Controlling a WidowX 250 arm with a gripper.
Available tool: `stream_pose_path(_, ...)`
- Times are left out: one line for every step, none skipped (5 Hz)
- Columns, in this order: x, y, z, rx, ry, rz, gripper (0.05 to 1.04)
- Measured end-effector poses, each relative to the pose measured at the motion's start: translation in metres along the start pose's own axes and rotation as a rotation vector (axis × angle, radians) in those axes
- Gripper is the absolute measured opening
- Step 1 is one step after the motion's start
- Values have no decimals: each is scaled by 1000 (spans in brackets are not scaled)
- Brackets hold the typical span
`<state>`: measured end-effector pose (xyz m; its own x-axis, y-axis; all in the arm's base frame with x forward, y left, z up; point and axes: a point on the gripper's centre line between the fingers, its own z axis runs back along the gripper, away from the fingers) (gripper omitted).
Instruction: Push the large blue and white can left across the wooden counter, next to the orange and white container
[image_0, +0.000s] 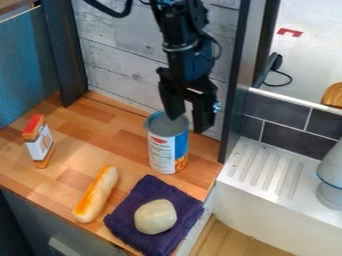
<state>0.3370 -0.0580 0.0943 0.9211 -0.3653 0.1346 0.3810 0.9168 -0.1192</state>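
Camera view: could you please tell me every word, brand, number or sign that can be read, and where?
Can: print on its label, too small to read.
Orange-and-white container: print, too small to read.
Red mark at upper right: no letters that I can make out.

Print on the can (162, 150) is unreadable; likewise on the box (40, 143).

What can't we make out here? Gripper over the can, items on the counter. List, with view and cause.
All camera view:
- Whether the gripper touches the can: slanted angle, a finger overlaps its rim.
- Small print on the can and the red-topped container: too small.
- Cloth under the pale lump: hidden by the lump.
- Full shape of the white object, far right: cut off by the right edge.
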Motion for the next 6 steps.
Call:
stream_pose_path(7,-7,-11,-19,-2,-4,1001)
stream_pose_path(13,-9,-20,-13,-2,1,1000)
stream_pose_path(21,-12,-38,-19,20,-4,1000)
stream_pose_path(26,-9,-44,-6,18,4,1000)
stream_pose_path(28,-4,-58,6,36,19,1000)
stream_pose_path(27,0,-69,13,57,30,1000)
